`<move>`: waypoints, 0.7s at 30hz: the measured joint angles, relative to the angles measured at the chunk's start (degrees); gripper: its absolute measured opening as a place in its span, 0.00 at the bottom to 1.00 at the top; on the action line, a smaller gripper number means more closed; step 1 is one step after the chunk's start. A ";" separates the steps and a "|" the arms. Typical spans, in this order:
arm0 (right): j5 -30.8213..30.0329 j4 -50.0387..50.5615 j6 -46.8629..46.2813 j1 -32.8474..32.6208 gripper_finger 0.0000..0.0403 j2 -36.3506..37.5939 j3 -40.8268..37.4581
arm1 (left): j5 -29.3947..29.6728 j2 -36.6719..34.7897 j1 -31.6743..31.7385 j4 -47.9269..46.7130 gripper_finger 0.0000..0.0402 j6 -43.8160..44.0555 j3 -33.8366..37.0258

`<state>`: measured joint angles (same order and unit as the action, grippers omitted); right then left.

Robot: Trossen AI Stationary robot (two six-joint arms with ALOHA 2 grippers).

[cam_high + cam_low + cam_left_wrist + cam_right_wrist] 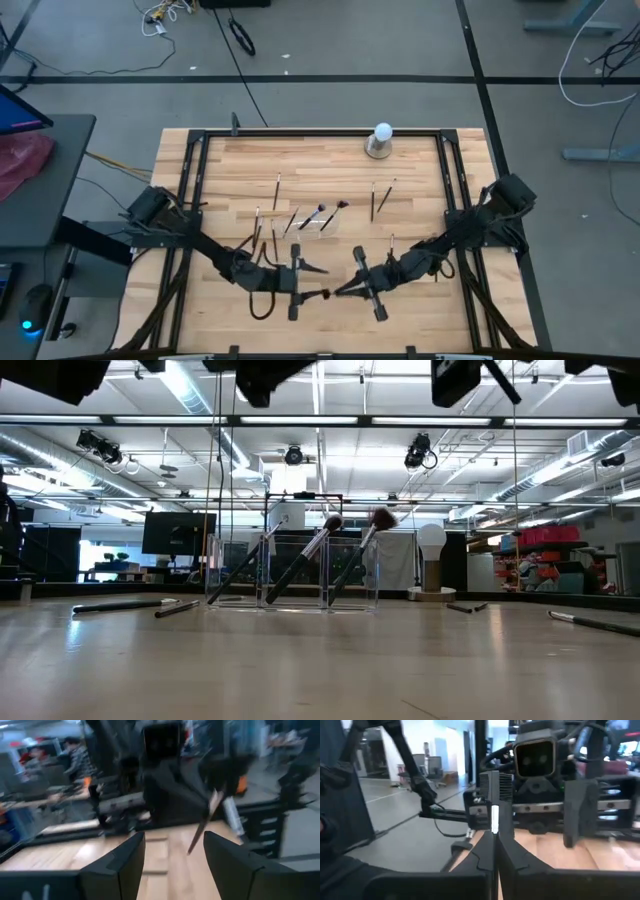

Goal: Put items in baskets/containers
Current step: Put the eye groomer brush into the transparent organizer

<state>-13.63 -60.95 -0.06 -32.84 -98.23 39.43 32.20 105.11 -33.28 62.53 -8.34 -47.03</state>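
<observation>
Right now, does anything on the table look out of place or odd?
Mostly unfinished work: the clear holder has three brushes leaning in it, while loose brushes lie scattered on the table. The right hand, shut, grips a brush beside the open left hand.

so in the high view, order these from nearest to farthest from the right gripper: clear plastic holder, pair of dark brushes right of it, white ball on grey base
From the right gripper:
1. Clear plastic holder, just up-left.
2. Pair of dark brushes, centre-right.
3. White ball on grey base, far edge.

- High view looked straight down on the whole surface [320, 190].
- Low view sat at surface level, facing the room.
- Wrist views faced each other, close.
</observation>
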 joint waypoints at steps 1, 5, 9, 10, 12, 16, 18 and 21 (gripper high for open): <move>0.43 -0.18 0.20 0.00 0.01 -0.79 0.97 | -1.62 -0.03 0.00 0.57 0.52 -0.06 -0.02; 1.25 -0.58 0.79 0.12 0.02 -2.02 3.15 | -6.23 -0.08 0.09 2.43 0.52 0.15 -0.02; 1.28 -1.42 0.85 0.46 0.02 -2.03 3.26 | -7.06 -0.08 0.34 3.16 0.50 0.09 -0.04; 1.29 -1.46 0.75 0.50 0.02 -2.03 3.27 | -7.34 -0.08 0.36 3.36 0.48 -0.08 -0.29; 1.98 -1.64 0.59 0.69 0.02 -2.03 3.27 | -9.13 -0.08 0.48 3.45 0.45 -0.14 -0.98; 3.17 -1.83 0.26 0.94 0.02 -2.03 3.27 | -10.16 -0.08 0.55 3.36 0.38 -0.40 -2.51; 3.17 -1.84 0.24 0.94 0.02 -2.03 3.27 | -10.09 -0.08 0.61 3.29 0.34 -0.51 -2.86; 3.16 -1.73 0.24 0.94 0.02 -2.03 3.28 | -10.07 -0.08 0.61 3.19 0.29 -0.97 -2.86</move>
<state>-10.47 -62.68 0.19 -31.90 -100.27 42.71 22.13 105.03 -32.67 65.73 -9.31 -49.89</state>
